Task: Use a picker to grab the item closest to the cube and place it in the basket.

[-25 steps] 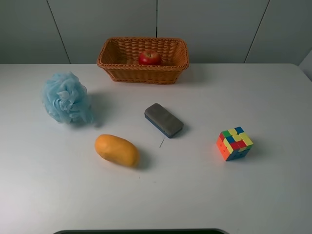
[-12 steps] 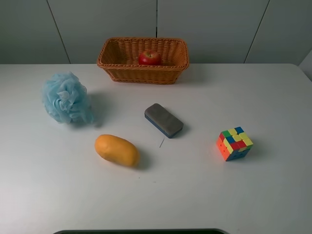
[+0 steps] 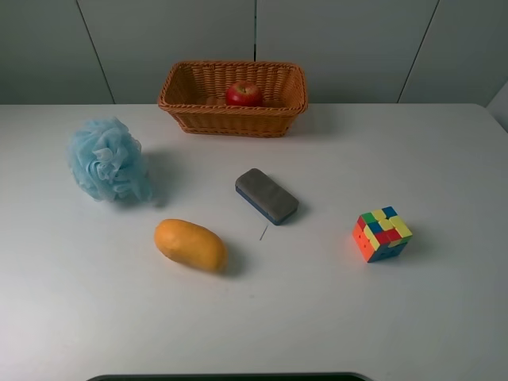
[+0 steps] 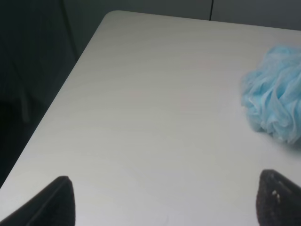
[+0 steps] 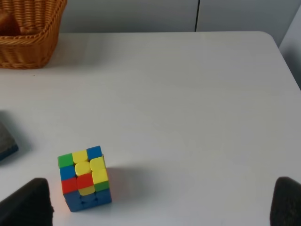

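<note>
A multicoloured cube [image 3: 382, 232] sits on the white table at the right; it also shows in the right wrist view [image 5: 84, 178]. The thing nearest it is a grey eraser with a blue base [image 3: 266, 195], lying at the table's middle; its corner shows in the right wrist view [image 5: 6, 140]. A wicker basket [image 3: 182, 94] stands at the back with a red apple [image 3: 244, 94] in it. Neither gripper shows in the high view. My left gripper [image 4: 164, 207] is open over the table's left corner. My right gripper [image 5: 162, 202] is open, the cube between and ahead of its fingertips.
An orange mango-like fruit [image 3: 190, 244] lies left of the eraser. A blue bath pouf [image 3: 108, 159] sits at the left, also in the left wrist view [image 4: 275, 105]. The table's left edge [image 4: 56, 99] is close to my left gripper. The basket's corner shows in the right wrist view [image 5: 28, 37].
</note>
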Available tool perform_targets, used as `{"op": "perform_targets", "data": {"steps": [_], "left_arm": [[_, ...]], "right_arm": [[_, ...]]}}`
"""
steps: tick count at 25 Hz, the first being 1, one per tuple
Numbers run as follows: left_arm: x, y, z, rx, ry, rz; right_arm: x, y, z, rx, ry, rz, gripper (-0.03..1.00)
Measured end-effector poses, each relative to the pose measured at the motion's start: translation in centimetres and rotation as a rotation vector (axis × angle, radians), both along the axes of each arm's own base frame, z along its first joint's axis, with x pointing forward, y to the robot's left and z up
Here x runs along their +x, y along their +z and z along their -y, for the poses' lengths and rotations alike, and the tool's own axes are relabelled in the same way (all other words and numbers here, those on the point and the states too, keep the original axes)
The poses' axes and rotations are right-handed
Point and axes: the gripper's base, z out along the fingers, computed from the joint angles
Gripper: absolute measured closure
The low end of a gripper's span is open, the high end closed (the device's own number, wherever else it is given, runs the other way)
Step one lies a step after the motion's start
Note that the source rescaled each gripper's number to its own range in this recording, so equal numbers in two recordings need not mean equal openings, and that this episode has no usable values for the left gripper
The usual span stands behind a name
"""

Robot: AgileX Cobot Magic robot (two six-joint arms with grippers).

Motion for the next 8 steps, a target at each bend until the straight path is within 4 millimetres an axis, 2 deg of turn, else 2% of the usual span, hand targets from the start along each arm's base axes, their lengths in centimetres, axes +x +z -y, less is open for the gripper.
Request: {"op": "perform_targets", "data": {"steps": [8], "left_arm": [[-0.02,-0.03,0.0,0.002,-0.001,-0.004]], "right_arm": [[0.0,0.0,0.0,0.003,-0.002,0.0,-0.03]]}}
